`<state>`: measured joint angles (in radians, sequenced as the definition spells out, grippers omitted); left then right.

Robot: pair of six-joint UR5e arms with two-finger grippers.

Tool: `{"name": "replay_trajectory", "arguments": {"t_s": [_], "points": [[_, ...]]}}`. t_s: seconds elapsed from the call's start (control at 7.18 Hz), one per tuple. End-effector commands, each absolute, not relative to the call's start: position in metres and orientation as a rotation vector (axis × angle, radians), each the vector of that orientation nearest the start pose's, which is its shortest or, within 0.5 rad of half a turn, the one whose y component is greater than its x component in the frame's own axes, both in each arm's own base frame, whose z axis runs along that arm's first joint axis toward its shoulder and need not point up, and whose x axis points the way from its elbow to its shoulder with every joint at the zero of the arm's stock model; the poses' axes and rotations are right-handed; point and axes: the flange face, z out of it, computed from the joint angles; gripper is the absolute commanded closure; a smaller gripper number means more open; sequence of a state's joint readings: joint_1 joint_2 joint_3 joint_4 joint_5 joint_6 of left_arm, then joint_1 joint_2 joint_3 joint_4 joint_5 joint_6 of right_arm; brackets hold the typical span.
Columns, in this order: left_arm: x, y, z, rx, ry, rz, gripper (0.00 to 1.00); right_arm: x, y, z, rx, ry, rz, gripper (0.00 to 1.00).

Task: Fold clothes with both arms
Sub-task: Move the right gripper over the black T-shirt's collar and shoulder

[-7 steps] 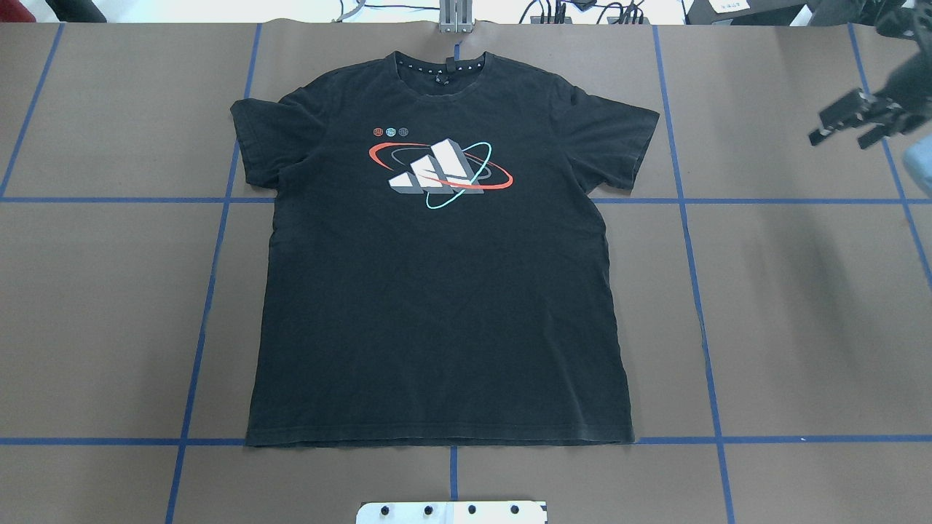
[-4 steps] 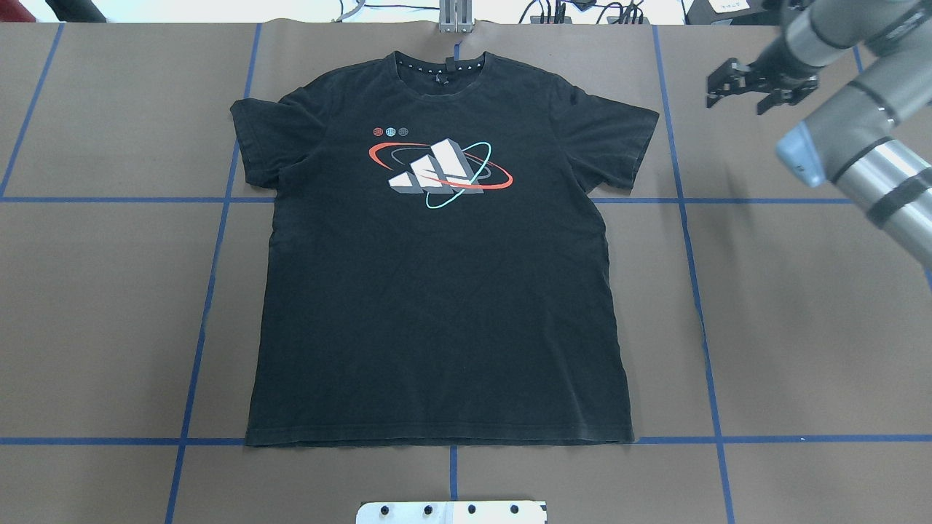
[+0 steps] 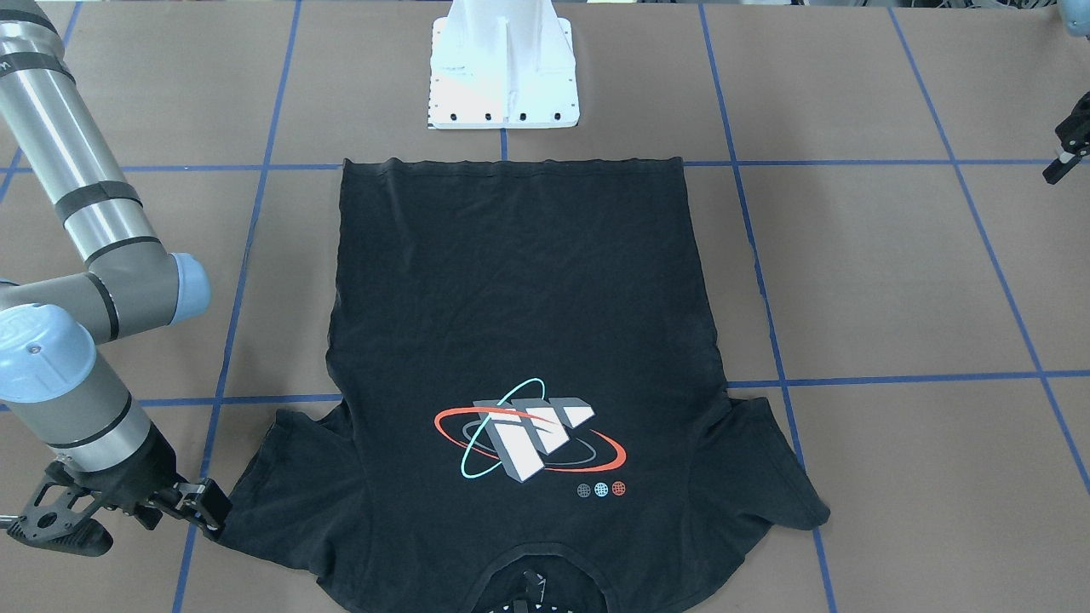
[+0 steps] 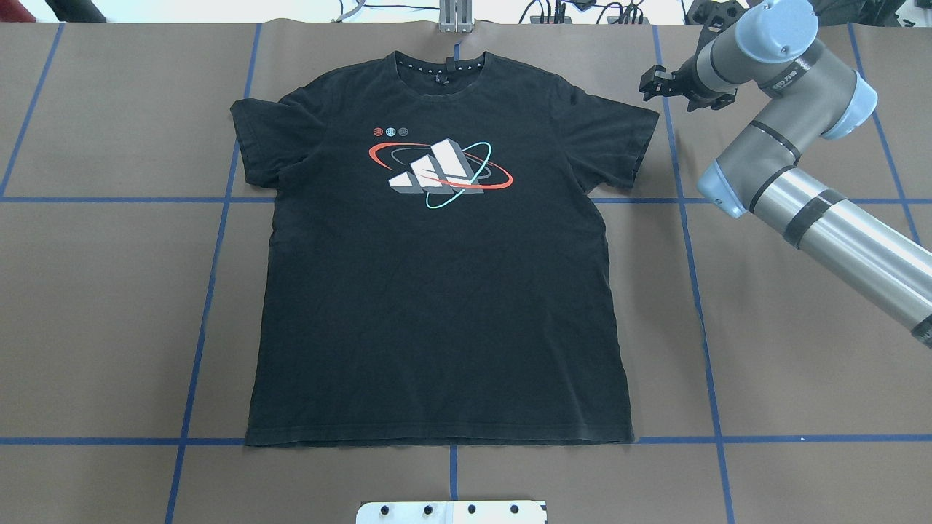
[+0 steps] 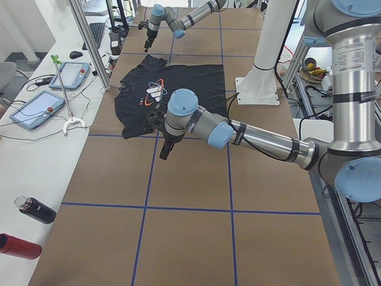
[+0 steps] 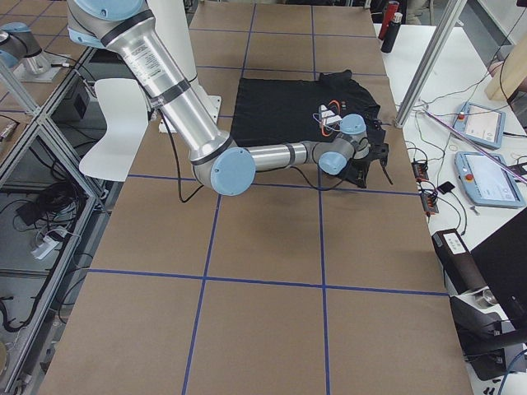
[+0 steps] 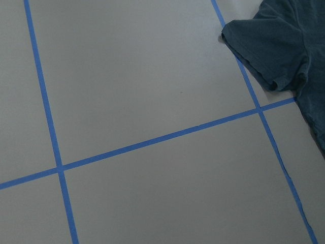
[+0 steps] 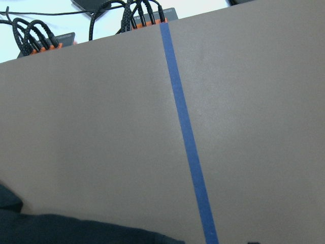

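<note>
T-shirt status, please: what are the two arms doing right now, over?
Right gripper open, empty, beside the sleeve. Left gripper off to the shirt's other side, open or shut unclear. T-shirt flat, unfolded, graphic up. Nothing lies on it.

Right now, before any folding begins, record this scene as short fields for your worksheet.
shirt: black T-shirt lies flat, graphic up, unfolded
right gripper: fingers open, beside the sleeve on the robot's right, holding nothing
left gripper: well off the shirt's other side; open or shut unclear
table: brown, blue tape grid
</note>
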<state>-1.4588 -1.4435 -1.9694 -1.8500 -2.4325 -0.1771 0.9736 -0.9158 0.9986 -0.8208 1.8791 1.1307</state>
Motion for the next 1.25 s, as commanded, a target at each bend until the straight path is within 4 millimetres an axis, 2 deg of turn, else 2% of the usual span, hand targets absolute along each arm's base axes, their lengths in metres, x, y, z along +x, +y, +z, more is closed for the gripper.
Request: {"name": "replay_trajectory", "arguments": {"t_s": [0.0,0.28,0.84,0.98,1.11], "points": [[-0.008,-0.446,0.481,0.391,0.903,0.178,0.00,-0.368,-0.708,0.462,0.370,-0.817,0.374,0.25],[-0.007,-0.446,0.481,0.390,0.903,0.180,0.00,-0.376,-0.703,0.466,0.377,-0.830,0.356,0.35],[-0.008,-0.446,0.481,0.392,0.902,0.180,0.00,-0.386,-0.698,0.471,0.386,-0.811,0.346,0.42],[-0.008,-0.446,0.481,0.392,0.902,0.180,0.00,-0.386,-0.698,0.471,0.387,-0.810,0.347,0.46],[-0.008,-0.446,0.482,0.390,0.902,0.179,0.00,-0.386,-0.699,0.472,0.387,-0.808,0.348,0.54]]}}
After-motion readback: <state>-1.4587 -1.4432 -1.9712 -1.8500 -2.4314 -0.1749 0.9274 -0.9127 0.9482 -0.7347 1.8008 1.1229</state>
